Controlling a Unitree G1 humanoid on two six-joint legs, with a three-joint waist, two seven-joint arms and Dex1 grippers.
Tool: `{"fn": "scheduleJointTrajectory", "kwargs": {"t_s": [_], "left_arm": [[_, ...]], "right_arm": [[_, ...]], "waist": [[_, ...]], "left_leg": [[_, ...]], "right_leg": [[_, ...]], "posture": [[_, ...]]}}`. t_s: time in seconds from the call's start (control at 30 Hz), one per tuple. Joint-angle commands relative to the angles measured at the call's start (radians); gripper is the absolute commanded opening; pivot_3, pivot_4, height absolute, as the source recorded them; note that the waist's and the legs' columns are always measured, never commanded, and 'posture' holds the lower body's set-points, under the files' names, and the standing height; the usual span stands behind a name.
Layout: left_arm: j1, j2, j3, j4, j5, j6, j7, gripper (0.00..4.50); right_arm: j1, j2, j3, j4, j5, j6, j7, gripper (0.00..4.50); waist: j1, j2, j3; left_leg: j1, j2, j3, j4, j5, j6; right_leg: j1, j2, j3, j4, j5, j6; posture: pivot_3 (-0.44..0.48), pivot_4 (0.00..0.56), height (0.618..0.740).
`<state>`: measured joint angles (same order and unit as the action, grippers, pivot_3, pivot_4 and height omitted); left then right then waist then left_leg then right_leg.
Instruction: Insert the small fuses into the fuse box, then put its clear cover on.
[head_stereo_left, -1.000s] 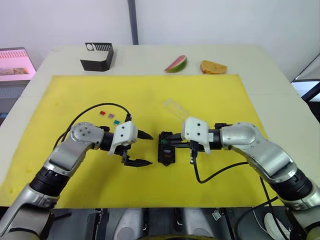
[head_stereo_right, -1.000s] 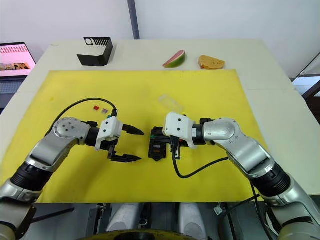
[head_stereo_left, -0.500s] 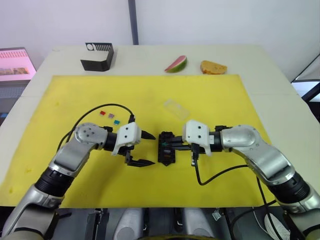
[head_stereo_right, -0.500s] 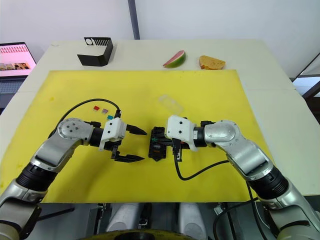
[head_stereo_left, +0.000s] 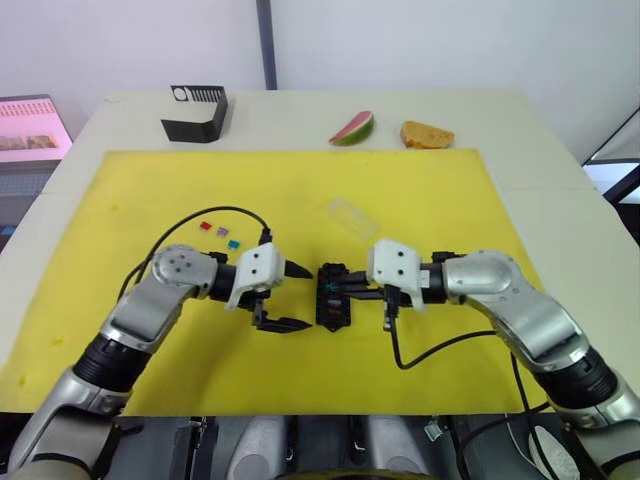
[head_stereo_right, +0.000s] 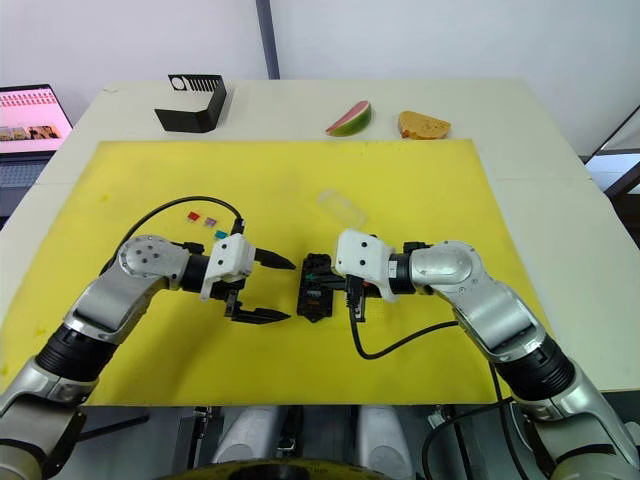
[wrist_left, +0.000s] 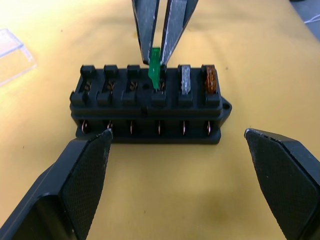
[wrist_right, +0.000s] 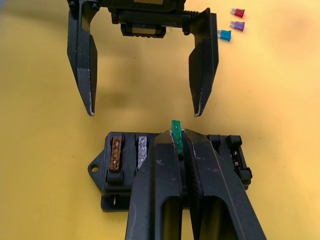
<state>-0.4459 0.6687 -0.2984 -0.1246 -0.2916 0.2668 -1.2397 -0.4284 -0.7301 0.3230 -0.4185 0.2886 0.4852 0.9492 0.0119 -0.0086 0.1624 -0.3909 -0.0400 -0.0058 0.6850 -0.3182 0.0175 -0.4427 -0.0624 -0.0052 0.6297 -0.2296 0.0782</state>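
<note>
Two grippers facing each other across fuse box (head_stereo_left: 331, 296) at near centre of yellow mat (head_stereo_left: 420, 200). Right gripper (wrist_right: 180, 142) reaching in level from right, fingers pinching green fuse (wrist_left: 155, 66), its lower end touching slot beside seated grey fuse (wrist_left: 185, 79) and amber fuse (wrist_left: 210, 80). Left gripper (head_stereo_left: 285, 297) hovering level just left of box, fingers spread wide (holding nothing). Farther left, red, purple and teal fuses (wrist_right: 233, 22) lying loose on mat. Clear cover (head_stereo_left: 349, 214) lying beyond box. Black vented box (head_stereo_left: 195, 112), watermelon slice (head_stereo_left: 353, 129), bread piece (head_stereo_left: 426, 134) sitting on beige table (head_stereo_left: 300, 110) at far edge. No readable writing.
</note>
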Motion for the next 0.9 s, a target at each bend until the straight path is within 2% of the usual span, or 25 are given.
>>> {"fn": "scheduleJointTrajectory", "kwargs": {"t_s": [0.03,0.9], "left_arm": [[-0.016,-0.001,0.018,-0.017,0.004,-0.018,-0.005,4.45],[-0.020,-0.010,0.018,-0.030,0.010,-0.016,0.008,4.45]], "right_arm": [[0.006,-0.008,-0.035,-0.045,-0.002,-0.005,0.003,0.00],[0.022,0.045,-0.012,-0.031,-0.053,-0.014,0.011,0.00]], "waist": [[0.000,0.000,0.000],[0.000,0.000,0.000]], "left_leg": [[0.000,0.000,0.000,0.000,0.000,0.000],[0.000,0.000,0.000,0.000,0.000,0.000]], "right_leg": [[0.000,0.000,0.000,0.000,0.000,0.000],[0.000,0.001,0.000,0.001,0.000,0.000]], "posture": [[0.000,0.150,0.740],[0.000,0.150,0.740]]}}
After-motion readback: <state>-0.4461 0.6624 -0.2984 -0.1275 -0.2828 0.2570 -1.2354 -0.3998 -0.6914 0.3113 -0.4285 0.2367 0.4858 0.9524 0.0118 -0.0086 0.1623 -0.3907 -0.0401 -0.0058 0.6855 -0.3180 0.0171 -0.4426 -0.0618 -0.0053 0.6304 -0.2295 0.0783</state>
